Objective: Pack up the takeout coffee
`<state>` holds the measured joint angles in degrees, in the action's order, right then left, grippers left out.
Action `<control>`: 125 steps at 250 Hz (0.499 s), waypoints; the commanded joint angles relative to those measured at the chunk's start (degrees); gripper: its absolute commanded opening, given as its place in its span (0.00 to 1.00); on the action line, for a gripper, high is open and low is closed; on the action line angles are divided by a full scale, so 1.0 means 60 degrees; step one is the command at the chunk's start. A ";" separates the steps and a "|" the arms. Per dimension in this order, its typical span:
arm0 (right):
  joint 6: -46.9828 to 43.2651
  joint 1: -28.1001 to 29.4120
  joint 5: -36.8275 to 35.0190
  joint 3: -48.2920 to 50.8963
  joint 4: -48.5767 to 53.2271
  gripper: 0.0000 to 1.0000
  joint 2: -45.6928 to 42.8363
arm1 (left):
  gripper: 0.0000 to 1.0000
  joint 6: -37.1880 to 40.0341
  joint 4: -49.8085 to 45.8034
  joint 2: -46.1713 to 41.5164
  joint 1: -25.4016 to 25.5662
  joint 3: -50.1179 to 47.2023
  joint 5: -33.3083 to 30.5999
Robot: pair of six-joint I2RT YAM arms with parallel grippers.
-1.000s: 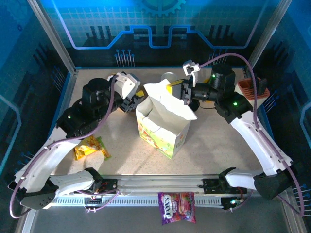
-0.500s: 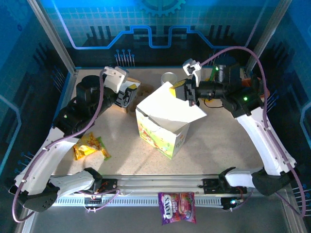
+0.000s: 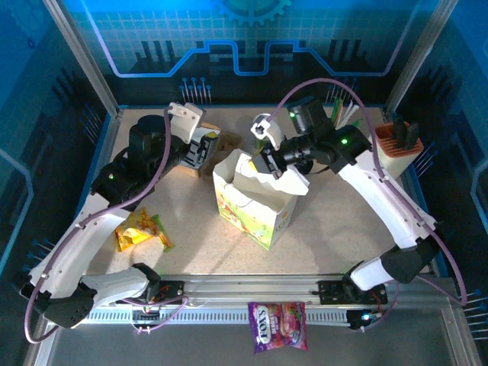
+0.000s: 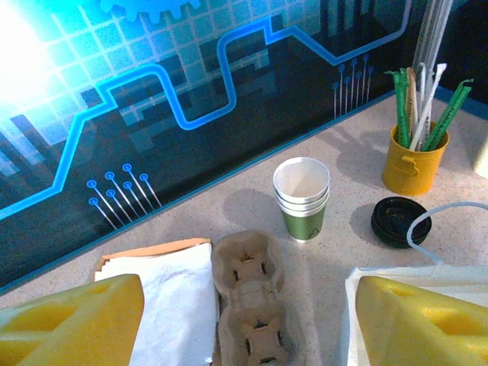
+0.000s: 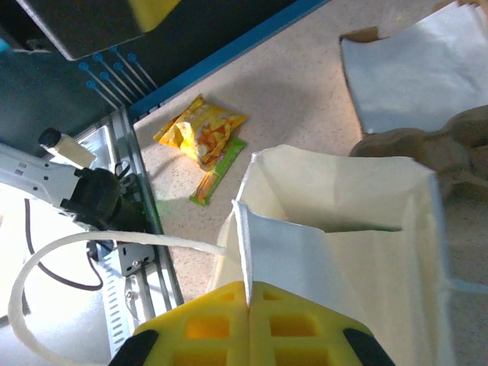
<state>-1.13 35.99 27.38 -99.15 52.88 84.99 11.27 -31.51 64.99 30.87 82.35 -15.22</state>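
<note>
My left gripper (image 4: 248,328) hangs released above the brown pulp cup carrier (image 4: 248,274); the small white-over-green paper cups (image 4: 302,200) stand nested at the far edge, round black plastic lids (image 4: 400,221) just right; light and crushable, so I'd grip mid-wall gently; my right gripper (image 5: 248,305) is clenched on the white flower-printed paper bag (image 5: 335,252).

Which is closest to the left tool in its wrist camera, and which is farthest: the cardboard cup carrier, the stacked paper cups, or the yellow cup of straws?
From the left tool:
1. Cardboard cup carrier, between its fingers, at the bottom.
2. Stacked paper cups, in the middle, farther back.
3. Yellow cup of straws, far right.
</note>
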 commanded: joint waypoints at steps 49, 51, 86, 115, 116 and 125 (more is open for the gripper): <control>0.0446 0.0536 -0.0684 0.0319 -0.0655 0.00 0.0884 | 0.74 -0.0920 -0.0184 0.0077 -0.0526 0.0397 -0.0517; 0.0468 0.0535 -0.0678 0.0312 -0.0677 0.00 0.0891 | 0.74 -0.0928 -0.0184 0.0080 -0.0541 0.0378 -0.0522; 0.0881 0.0547 -0.0124 0.0436 -0.1305 0.02 0.0836 | 0.74 -0.1136 -0.0169 0.0029 -0.0723 0.0309 -0.0481; 0.0935 0.0529 -0.0457 0.0870 -0.1449 0.04 0.0875 | 0.74 -0.1259 -0.0143 0.0006 -0.0740 0.0207 -0.0267; 0.0935 0.0525 -0.0466 0.0883 -0.1447 0.04 0.0877 | 0.74 -0.1261 -0.0149 0.0007 -0.0738 0.0199 -0.0264; 0.0953 0.0499 -0.0451 0.1021 -0.1433 0.06 0.0883 | 0.74 -0.1263 -0.0161 0.0007 -0.0736 0.0164 -0.0179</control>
<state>3.01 38.96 24.80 -95.74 45.95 90.54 5.69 -32.67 65.91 26.87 82.54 -17.15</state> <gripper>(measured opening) 0.057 0.739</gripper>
